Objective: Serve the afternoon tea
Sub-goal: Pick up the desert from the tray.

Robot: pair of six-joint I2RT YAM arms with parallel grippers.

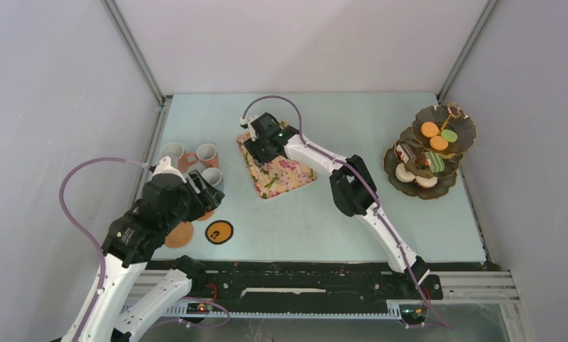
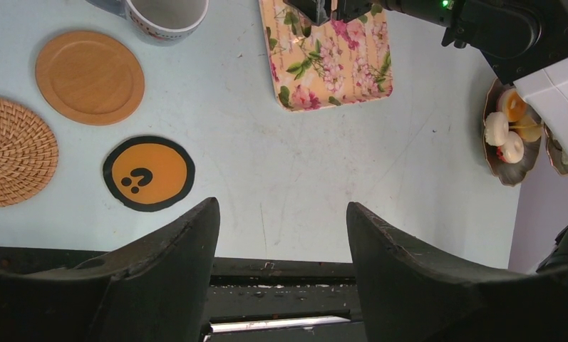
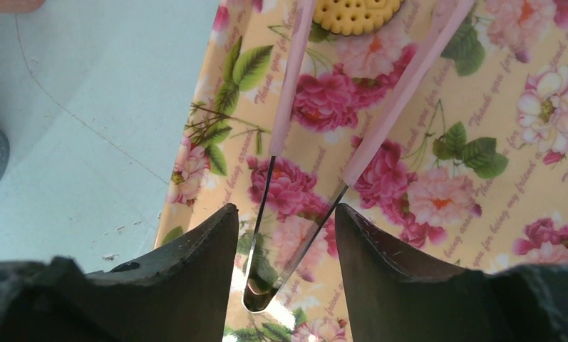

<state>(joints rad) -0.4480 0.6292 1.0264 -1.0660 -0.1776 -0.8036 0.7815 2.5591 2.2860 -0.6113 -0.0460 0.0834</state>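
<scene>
L jaws stand open wide w/ nothing btwn them, hovering over the near-left part of the pale bench (image 1: 323,221). Below them lie 3 round coasters, all bare: a woven coaster (image 2: 13,151), a wooden coaster (image 2: 90,76) and a black-rimmed orange coaster (image 2: 149,173). Just beyond, at far left, 3 mugs stand on the bench itself. Two are pink-orange mugs (image 1: 172,151) (image 1: 207,153); the grey mug (image 1: 212,177) is nearest the coasters.

R jaws are part open around the metal hinge end of the pink tongs (image 3: 292,71), above the floral tray (image 3: 437,214) at centre-back of the bench. The tongs' pink arms reach fwd w/ a round yellow biscuit (image 3: 355,16) btwn them near the tips; can't tell if they touch it.

At far right, well apart from the tray, stands the dark 3-tier scalloped stand (image 1: 441,192). Top tier holds orange macarons (image 1: 430,129) and a green macaron (image 1: 449,135). Mid tier holds cake slices (image 1: 409,151), and the bottom tier holds white donuts (image 1: 405,173).
</scene>
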